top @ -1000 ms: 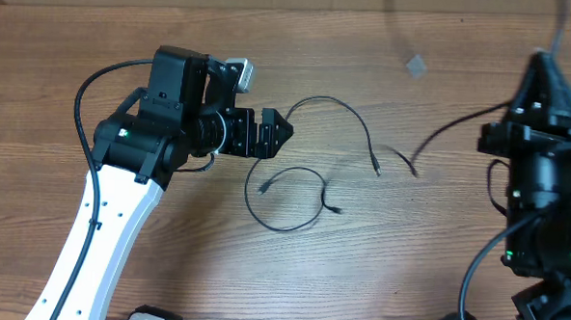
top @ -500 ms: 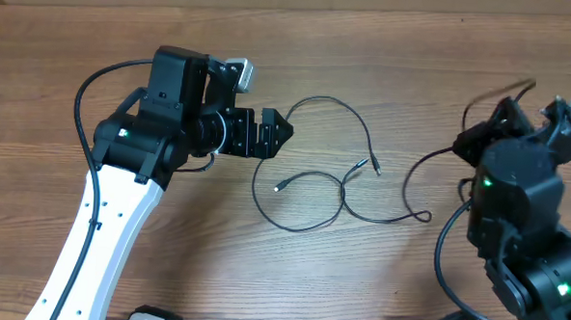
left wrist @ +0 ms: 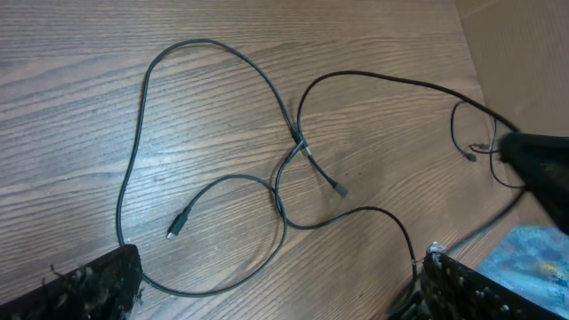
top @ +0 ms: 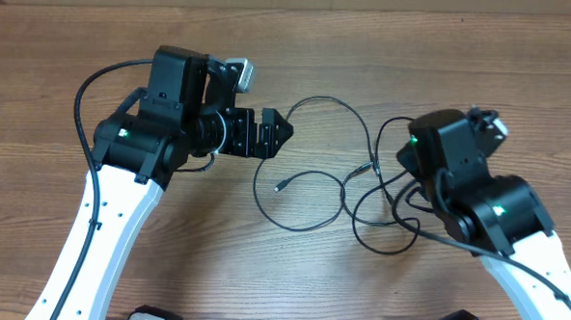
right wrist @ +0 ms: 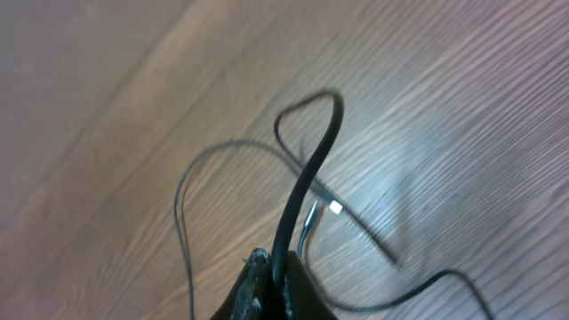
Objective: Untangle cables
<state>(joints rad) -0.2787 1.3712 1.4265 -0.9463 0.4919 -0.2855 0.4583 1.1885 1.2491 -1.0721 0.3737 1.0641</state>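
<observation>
— Starting at the left: what is the left gripper (top: pixel 279 131) doing?

— It hangs over the table (top: pixel 98 36) with its jaws spread wide and nothing gripped. The cables (left wrist: pixel 298 144) start right at its tip and spread away to its right. In the left wrist view one strand runs just beside a finger (left wrist: pixel 93 284); it does not touch.

— How do the cables look?

— Thin and black, lying on the table in loose overlapping loops that cross near the middle. One plug (left wrist: pixel 178 224) sits inside the lower loop, and another plug (left wrist: pixel 340 189) lies just past the crossing.

— And on the right?

— The right gripper (right wrist: pixel 267 289) is pinched closed on one cable, which rises from between its fingers in a bend. From overhead the right arm (top: pixel 477 197) covers those fingers, and strands loop out from under it toward the middle.
</observation>
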